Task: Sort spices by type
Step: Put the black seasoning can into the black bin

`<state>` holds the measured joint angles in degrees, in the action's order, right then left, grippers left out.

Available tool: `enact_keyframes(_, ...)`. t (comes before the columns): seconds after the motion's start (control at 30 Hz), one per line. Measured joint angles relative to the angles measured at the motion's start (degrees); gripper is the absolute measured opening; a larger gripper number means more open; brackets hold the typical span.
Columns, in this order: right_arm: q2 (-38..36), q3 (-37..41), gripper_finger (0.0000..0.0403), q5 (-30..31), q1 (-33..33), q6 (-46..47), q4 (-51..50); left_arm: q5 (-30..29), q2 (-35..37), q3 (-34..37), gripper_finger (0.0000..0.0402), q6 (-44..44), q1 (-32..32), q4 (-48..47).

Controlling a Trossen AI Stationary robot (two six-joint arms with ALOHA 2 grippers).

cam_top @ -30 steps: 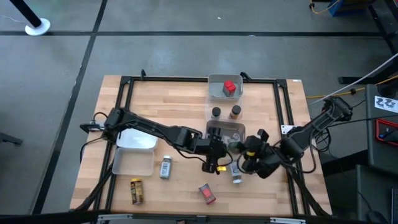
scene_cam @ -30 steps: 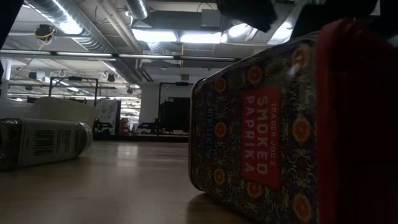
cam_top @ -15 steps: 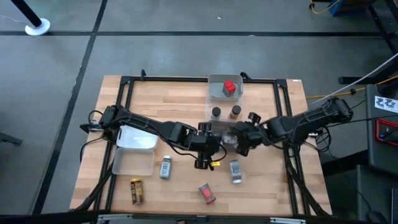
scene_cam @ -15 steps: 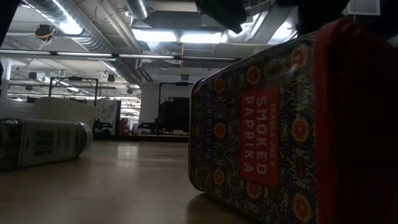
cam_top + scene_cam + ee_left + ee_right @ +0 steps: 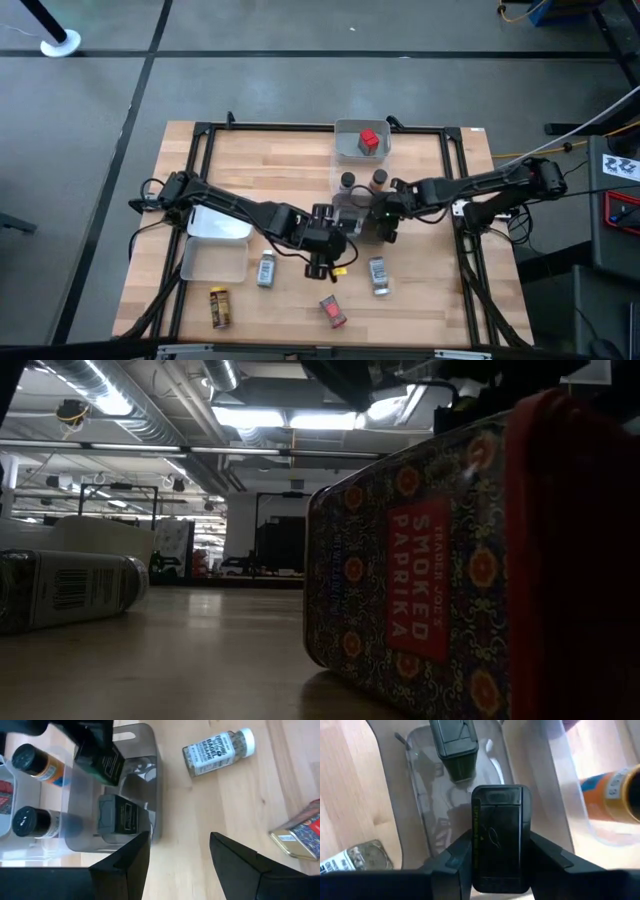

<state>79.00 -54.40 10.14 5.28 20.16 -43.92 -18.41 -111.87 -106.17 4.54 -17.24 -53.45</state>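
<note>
My right gripper (image 5: 383, 218) hangs over the clear tray (image 5: 352, 208) at the table's middle, shut on a dark green tin (image 5: 500, 835). A second dark tin (image 5: 120, 815) stands upright on that tray's floor. My left gripper (image 5: 322, 265) is open, empty, just near-side of the tray (image 5: 150, 785). Two round jars (image 5: 347, 180) (image 5: 378, 180) stand in the tray behind, and a red box (image 5: 369, 140) sits in the far tray. Two grey jars (image 5: 266, 268) (image 5: 379, 275), a red paprika tin (image 5: 333, 311) and a green-yellow tin (image 5: 218, 307) lie on the wood. My right gripper pinches the dark green tin by its two long sides (image 5: 477, 850), one finger (image 5: 452, 857) on each. The fingers come from above, slanting in from the table's right. The tin (image 5: 97, 762) sits tilted over the tray and looks clear of the tray's floor.
Two larger clear trays (image 5: 218, 225) (image 5: 212, 262) sit at the table's left under my left arm. A black frame (image 5: 200, 135) rims the table. In the low view the paprika tin (image 5: 400, 570) fills the right and a jar (image 5: 70, 590) lies on its side.
My right gripper has travelled from the near right part of the table, beside the grey jar, toward the far edge and the left, ending over the middle clear tray. My left gripper has drawn back a little toward the table's left.
</note>
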Motion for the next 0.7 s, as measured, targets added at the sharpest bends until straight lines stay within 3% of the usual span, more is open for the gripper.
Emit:
enact_keyframes(0.23,0.0,2.9,0.0143,-4.8,-2.9,-1.2,4.2,0.0,0.0,0.0,0.0189,0.4,-1.8,0.0)
enact_keyframes(0.7,0.0,3.2,0.0144,-4.7,-3.1,-1.1,6.9,0.0,0.0,0.0,0.0189,6.0,-5.3,-1.3)
